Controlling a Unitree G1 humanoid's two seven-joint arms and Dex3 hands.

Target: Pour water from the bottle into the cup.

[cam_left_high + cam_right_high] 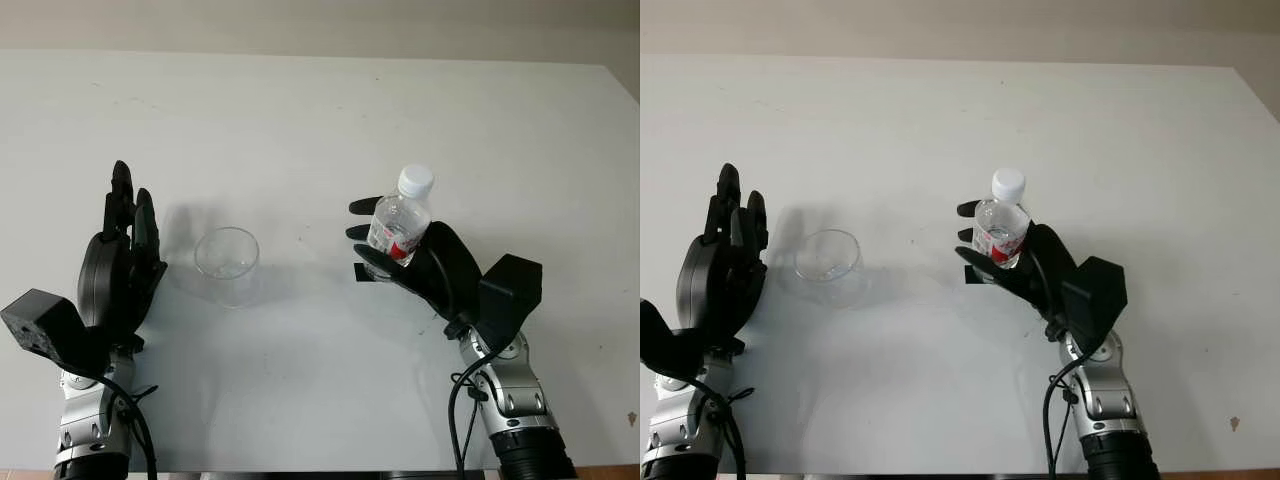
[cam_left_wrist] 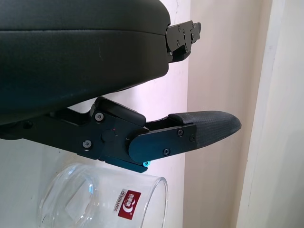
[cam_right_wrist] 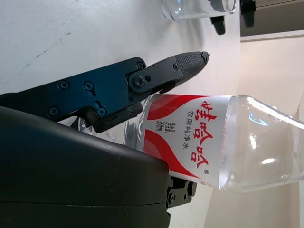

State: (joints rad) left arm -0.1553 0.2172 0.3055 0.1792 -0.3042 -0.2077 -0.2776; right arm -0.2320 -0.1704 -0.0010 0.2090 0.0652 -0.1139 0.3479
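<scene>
- Count: one bottle [image 1: 401, 225], one cup [image 1: 228, 264], two black three-finger hands, all on or over one white table [image 1: 320, 120].
- Right hand [image 1: 415, 255]: at the right of the scene, near the table's front half, wrapped around the lower body of the bottle. The fingers [image 1: 365, 206] cross the bottle's left side; the palm backs its right side.
- Bottle: clear plastic with a white cap [image 1: 416, 181] still on and a red-and-white label [image 3: 190, 135]. It stands roughly upright, tilted slightly toward the right. Whether its base touches the table cannot be told.
- Cup: clear glass, upright on the table to the left of centre, well apart from the bottle. No liquid is visible in it.
- Left hand [image 1: 122, 262]: open and holding nothing, just left of the cup, fingers pointing toward the far edge of the table; a narrow gap separates it from the cup.
- Right wrist view: shows the label's red swirls and printed characters, and one finger [image 3: 183, 66] lying along the bottle; the head views do not resolve this print.
- Left wrist view: shows a small red logo [image 2: 128, 209] on the cup's wall, with one finger [image 2: 204, 130] above the rim.
</scene>
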